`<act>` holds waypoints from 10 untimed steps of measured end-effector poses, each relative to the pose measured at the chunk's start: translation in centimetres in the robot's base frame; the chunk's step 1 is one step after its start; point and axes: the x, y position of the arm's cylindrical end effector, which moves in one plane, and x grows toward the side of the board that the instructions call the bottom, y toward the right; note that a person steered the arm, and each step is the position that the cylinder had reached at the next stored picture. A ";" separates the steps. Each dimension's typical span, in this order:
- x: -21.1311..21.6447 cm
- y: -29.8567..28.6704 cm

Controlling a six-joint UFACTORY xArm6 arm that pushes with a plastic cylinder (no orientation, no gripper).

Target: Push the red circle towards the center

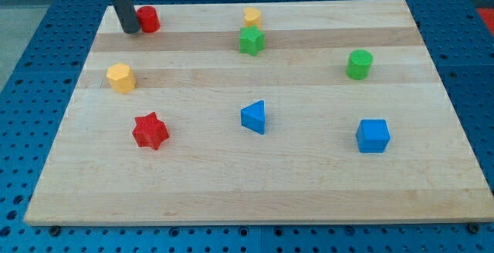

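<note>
The red circle (148, 18) is a small red cylinder near the view's top left corner of the wooden board (324, 183). My tip (130, 31) is at the end of the dark rod that comes down from the view's top. It stands right against the red circle's left side, touching it or nearly so.
A yellow hexagon block (120, 77) lies below the tip. A red star (150, 131), a blue triangle (254, 117) and a blue cube (373, 136) lie lower down. A yellow block (252, 16) sits just above a green star (251, 41). A green cylinder (359, 64) is at the right.
</note>
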 end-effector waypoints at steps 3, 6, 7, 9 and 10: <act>-4.5 -5.8; -2.7 3.2; -0.3 4.8; 3.4 12.0; 4.3 14.0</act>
